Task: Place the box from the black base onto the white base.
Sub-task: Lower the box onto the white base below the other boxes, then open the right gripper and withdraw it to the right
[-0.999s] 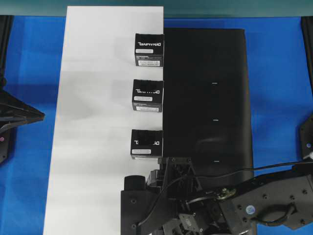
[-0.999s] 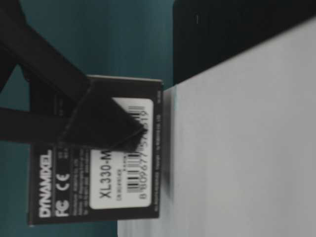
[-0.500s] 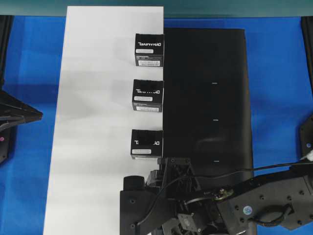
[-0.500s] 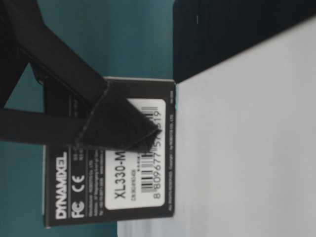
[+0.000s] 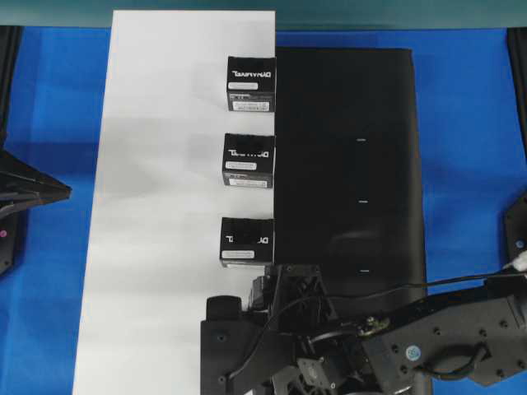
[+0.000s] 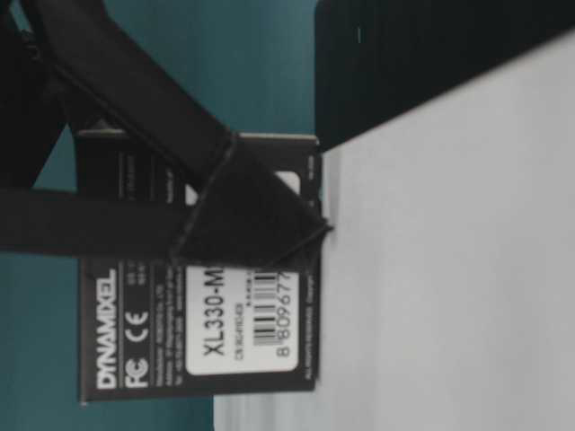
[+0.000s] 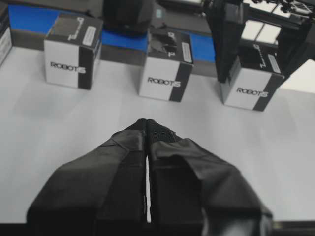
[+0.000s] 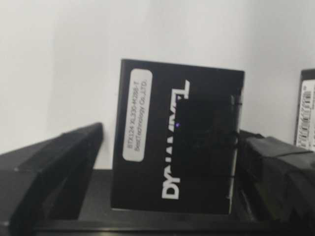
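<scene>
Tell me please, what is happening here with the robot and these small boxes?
The robot is moving small boxes from the black base onto the white base. Three boxes stand in a row along the white base's edge. The right gripper is at a fourth box at the near end of that row; its fingers stand apart on either side of the box, with a gap visible on one side, so it seems to be letting go. The left gripper is shut and empty, off to the left of the white base.
</scene>
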